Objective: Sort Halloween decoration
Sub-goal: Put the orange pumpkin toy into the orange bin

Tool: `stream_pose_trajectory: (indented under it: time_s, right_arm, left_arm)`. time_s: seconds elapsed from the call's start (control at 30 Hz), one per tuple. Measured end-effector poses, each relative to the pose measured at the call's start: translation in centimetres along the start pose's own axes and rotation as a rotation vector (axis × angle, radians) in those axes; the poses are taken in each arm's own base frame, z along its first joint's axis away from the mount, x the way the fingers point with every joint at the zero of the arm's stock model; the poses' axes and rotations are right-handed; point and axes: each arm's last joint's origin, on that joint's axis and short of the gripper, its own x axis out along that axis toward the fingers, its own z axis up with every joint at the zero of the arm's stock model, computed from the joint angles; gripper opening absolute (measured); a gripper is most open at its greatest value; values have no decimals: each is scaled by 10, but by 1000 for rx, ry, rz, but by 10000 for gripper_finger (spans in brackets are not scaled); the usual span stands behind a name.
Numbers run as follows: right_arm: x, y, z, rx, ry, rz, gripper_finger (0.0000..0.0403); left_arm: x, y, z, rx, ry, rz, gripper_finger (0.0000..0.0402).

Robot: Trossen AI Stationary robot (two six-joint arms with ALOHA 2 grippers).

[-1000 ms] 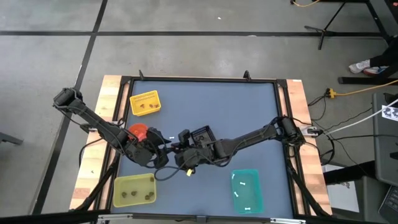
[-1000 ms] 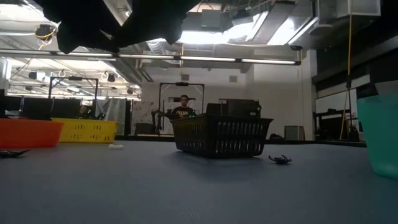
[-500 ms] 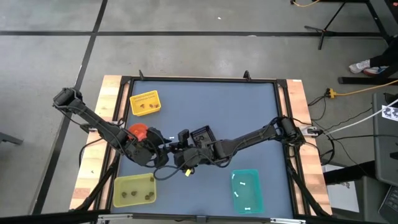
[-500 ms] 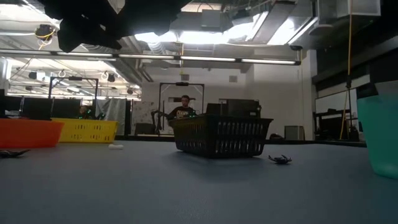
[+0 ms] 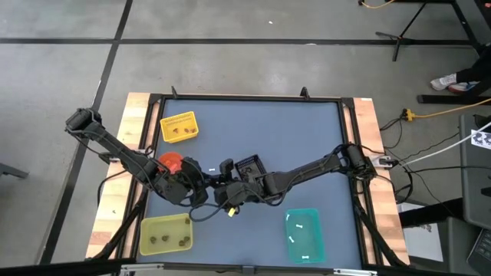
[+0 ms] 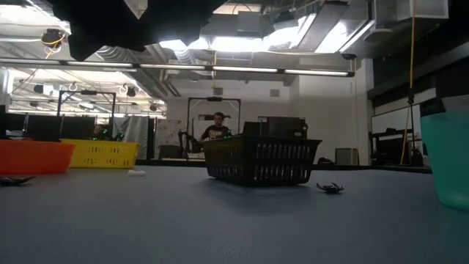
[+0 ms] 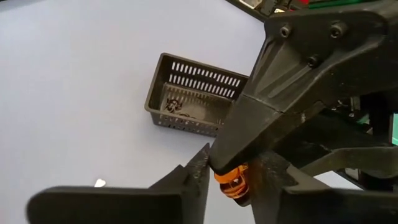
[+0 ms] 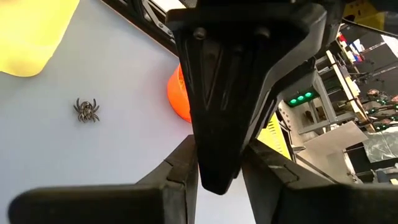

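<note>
Orange trinket (image 7: 233, 182) half hidden between dark fingers (image 7: 198, 168). Contents of black basket (image 7: 186, 99) too small to identify. Teal bin (image 6: 448, 158) cut off by frame edge.

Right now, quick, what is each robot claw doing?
Left gripper: closed on the orange trinket.
Right gripper: right at that trinket; open or closed cannot be told.
</note>
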Motion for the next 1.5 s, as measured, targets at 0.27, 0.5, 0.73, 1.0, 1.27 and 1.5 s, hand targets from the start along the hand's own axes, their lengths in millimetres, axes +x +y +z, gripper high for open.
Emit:
stream_pose_trajectory:
  time_s: [0.27,0.5,0.73,1.0,1.27,1.5]
  right_arm:
    - [0,0,0,-3,1,-1,99]
    - [0,0,1,0,-4,-2,132]
    - [-2,-3,4,18,-14,-19,218]
    - [-2,0,-1,9,33,-3,249]
    - [-5,9,-20,55,208,78,246]
    - [-7,14,-32,58,309,145,246]
  left_arm:
    - [0,0,0,3,4,2,44]
    - [0,1,-1,10,9,7,42]
    - [1,4,-4,69,33,24,41]
    - [-1,9,-6,107,57,59,41]
    - [-8,35,-14,290,192,245,42]
    - [-19,63,-21,400,449,434,42]
